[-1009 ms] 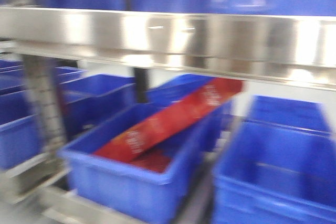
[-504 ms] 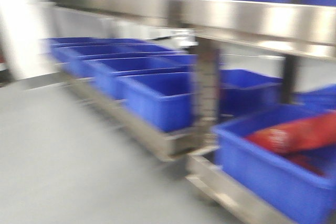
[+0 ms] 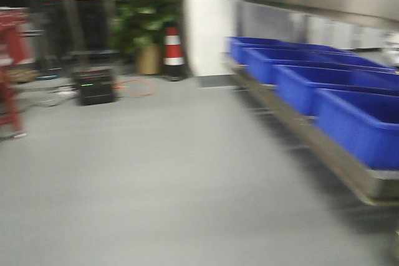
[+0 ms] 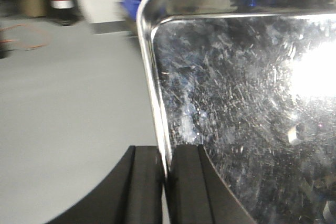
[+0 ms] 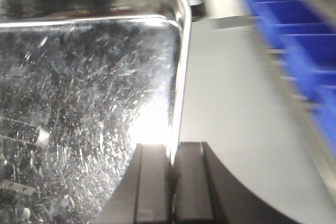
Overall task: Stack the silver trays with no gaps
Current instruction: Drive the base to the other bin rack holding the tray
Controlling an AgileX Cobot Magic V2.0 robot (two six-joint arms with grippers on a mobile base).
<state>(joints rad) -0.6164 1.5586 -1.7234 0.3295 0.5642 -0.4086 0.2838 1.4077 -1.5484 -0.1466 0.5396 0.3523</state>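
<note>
A scratched, shiny silver tray [image 4: 247, 93] fills the left wrist view. My left gripper [image 4: 166, 169] is shut on its left rim, one black finger [image 4: 144, 187] outside and one inside the wall. The right wrist view shows the same kind of tray [image 5: 79, 103], with my right gripper [image 5: 172, 166] shut on its right rim. The tray is held above the grey floor. Neither the tray nor the grippers appear in the front view.
A steel shelf rack [image 3: 324, 147] with a row of blue bins [image 3: 349, 116] runs along the right. Grey floor [image 3: 156, 179] spreads left of it. At the back stand a striped cone [image 3: 174, 48], a potted plant [image 3: 146, 17], a black box [image 3: 95, 85] and a red frame [image 3: 9, 73].
The front view has swung left: the bin with the red pack and the steel shelf band have slid out to the right, and open floor with the cone and plant has come in.
</note>
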